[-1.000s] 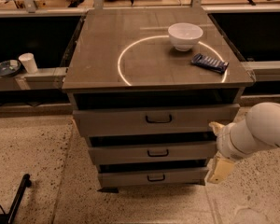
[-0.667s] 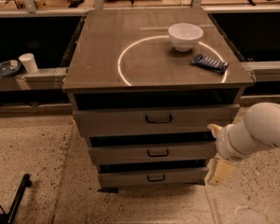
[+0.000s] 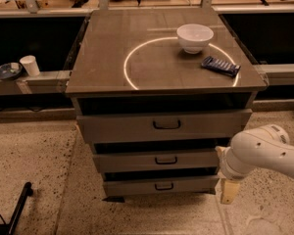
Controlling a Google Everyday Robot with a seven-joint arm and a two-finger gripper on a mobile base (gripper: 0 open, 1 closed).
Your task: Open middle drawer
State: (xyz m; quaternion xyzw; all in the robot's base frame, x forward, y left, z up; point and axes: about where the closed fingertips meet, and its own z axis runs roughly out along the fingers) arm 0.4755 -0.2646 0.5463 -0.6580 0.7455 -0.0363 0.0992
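Note:
The middle drawer [image 3: 157, 160] is the second of three stacked grey-brown drawers, with a small black loop handle [image 3: 165, 160] at its centre. It sits between the taller top drawer [image 3: 164, 126] and the lowest drawer [image 3: 161, 185]. All three fronts stick out a little, in steps. My gripper [image 3: 225, 180] is on the end of the white arm [image 3: 264, 155], just off the right ends of the middle and lowest drawers, to the right of the handle. It holds nothing.
On the cabinet top [image 3: 137, 58] stand a white bowl [image 3: 194, 37] and a dark blue packet [image 3: 220, 66] inside a bright ring. A white cup [image 3: 30, 65] and a dish [image 3: 8, 71] sit on a ledge at left. A black leg [image 3: 17, 209] lies on the speckled floor at lower left.
The arm and gripper have dropped slightly beside the drawers' right ends. The drawers have not moved.

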